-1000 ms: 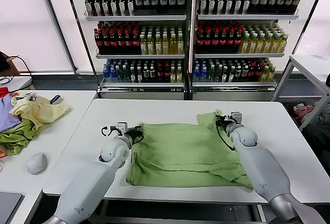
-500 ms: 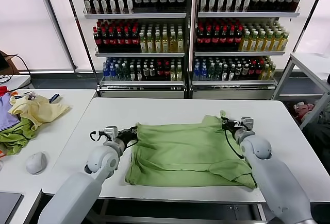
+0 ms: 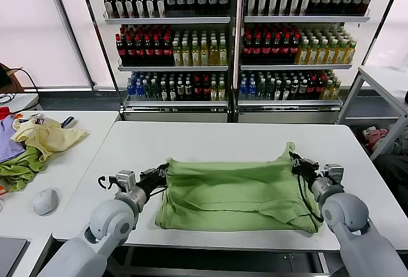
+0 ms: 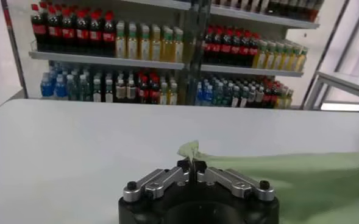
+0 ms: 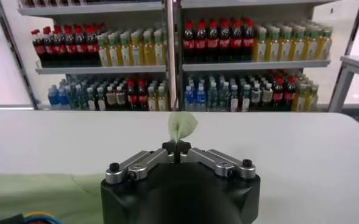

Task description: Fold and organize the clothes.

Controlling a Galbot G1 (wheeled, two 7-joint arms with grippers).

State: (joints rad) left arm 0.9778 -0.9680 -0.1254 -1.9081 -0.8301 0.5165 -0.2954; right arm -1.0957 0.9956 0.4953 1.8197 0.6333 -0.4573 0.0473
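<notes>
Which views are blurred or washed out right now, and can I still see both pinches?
Head view: sharp, bright windows behind the shelves, soft shadows under the shirt. Left wrist view: left gripper soft close up, fabric tip pinched. Right wrist view: right gripper dark, green tip visible, bottles slightly hazy.

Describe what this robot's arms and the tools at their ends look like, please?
Both arms are smooth, rounded, silver-grey shells with ball-like joints. The left tool and the right tool are black, each with a small pale box on the wrist and a thin black cable looping beside it. Up close, the left tool and the right tool show a black body, silver metal links with black screws, and dark tips.
</notes>
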